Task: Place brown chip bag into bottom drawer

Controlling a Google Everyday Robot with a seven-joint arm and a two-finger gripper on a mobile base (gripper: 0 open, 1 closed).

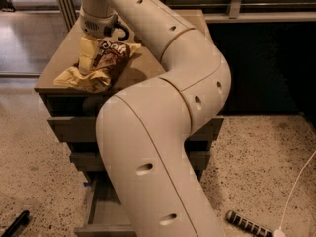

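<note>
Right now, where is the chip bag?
The chip bag lies upper left in the camera view, on the cabinet top near its front edge; the gripper is right over it.
</note>
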